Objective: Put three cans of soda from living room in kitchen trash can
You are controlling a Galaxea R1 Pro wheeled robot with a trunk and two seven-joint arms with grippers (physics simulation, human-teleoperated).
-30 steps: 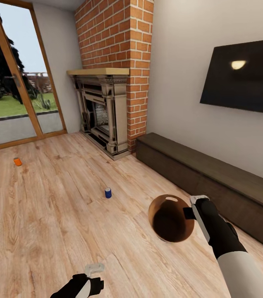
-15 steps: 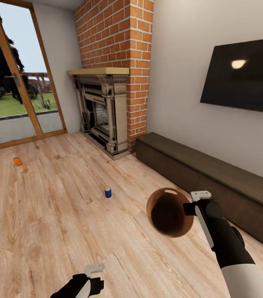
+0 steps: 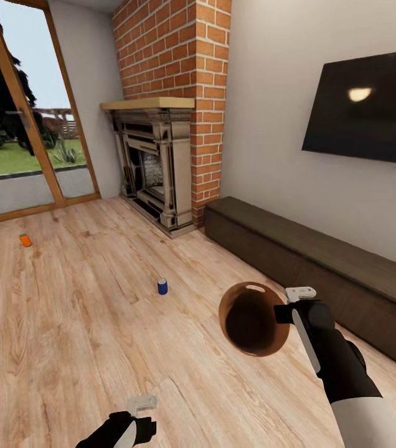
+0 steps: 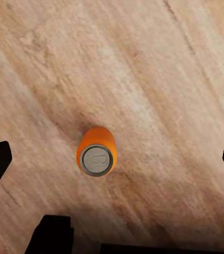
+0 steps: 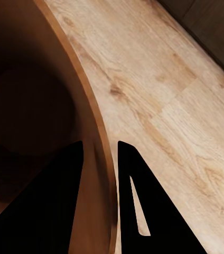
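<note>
Bright daylight, wrist views perhaps soft.

- Floor: light wood planks with brown grain streaks.
- Chimney breast: red brick with pale mortar lines.
- Fireplace surround: cream and dark carved trim under a light wood mantel.
- Soda can: orange body, grey top.
- Far soda can: orange.
- Middle soda can: dark blue with a pale top.
- Trash can: coppery-brown inner wall.
- TV: black.
- Low cabinet: dark brown.
- Right end effector: black and white.
</note>
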